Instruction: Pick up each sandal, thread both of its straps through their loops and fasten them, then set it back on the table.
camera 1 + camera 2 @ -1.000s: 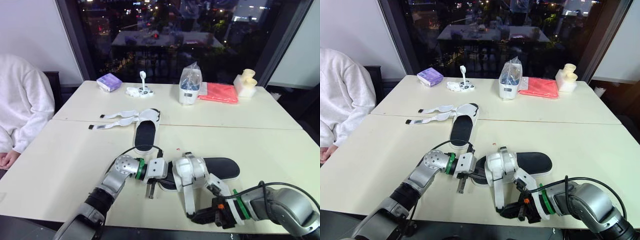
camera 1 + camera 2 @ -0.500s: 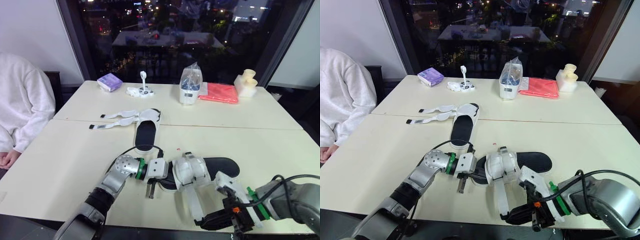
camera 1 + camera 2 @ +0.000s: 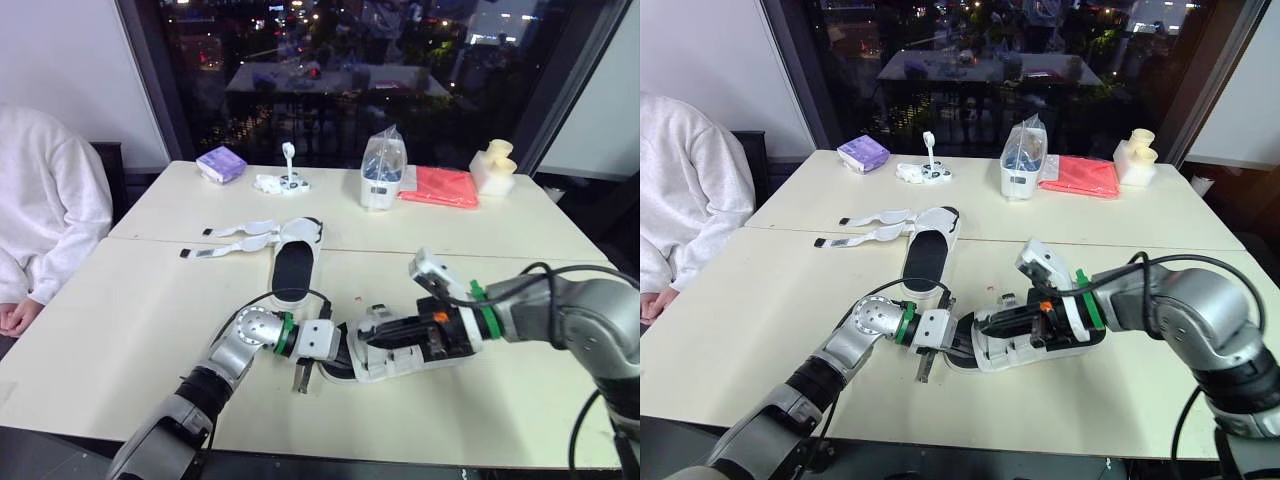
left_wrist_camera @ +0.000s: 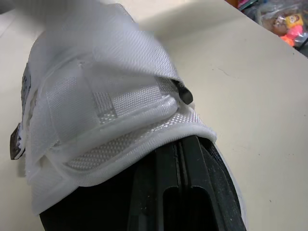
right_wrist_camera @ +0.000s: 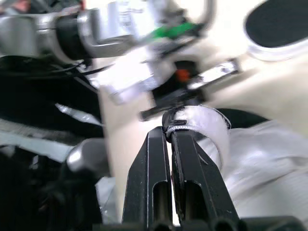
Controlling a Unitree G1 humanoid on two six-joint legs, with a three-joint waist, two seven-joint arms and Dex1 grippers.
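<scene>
1. White mesh strap point(image 5: 202, 126): its end is pinched between the fingers of my right claw point(image 5: 169, 130), which are pressed tight together on it.
2. That claw is raised well above the sandal point(image 3: 1012, 356), and the strap runs across the upper toward my left arm.
3. The sandal lies on the surface point(image 3: 120, 320) at the front middle, with its heel toward my right.
4. My left claw point(image 3: 322, 348) sits at the sandal's toe end. Its fingers point(image 4: 192, 192) are narrow, almost touching. Their tips run under the strap's rim, so I cannot tell what they pinch.
5. The far sandal point(image 3: 292, 268) lies flat further back, well apart from both claws, with its two loose straps point(image 3: 235, 240) spread open to my left.
6. A purple box point(image 3: 220, 163), a bag point(image 3: 381, 172) and a red cloth point(image 3: 437, 186) sit along the far side.
7. A person's white sleeve point(image 3: 50, 210) is beside the surface on my left.
</scene>
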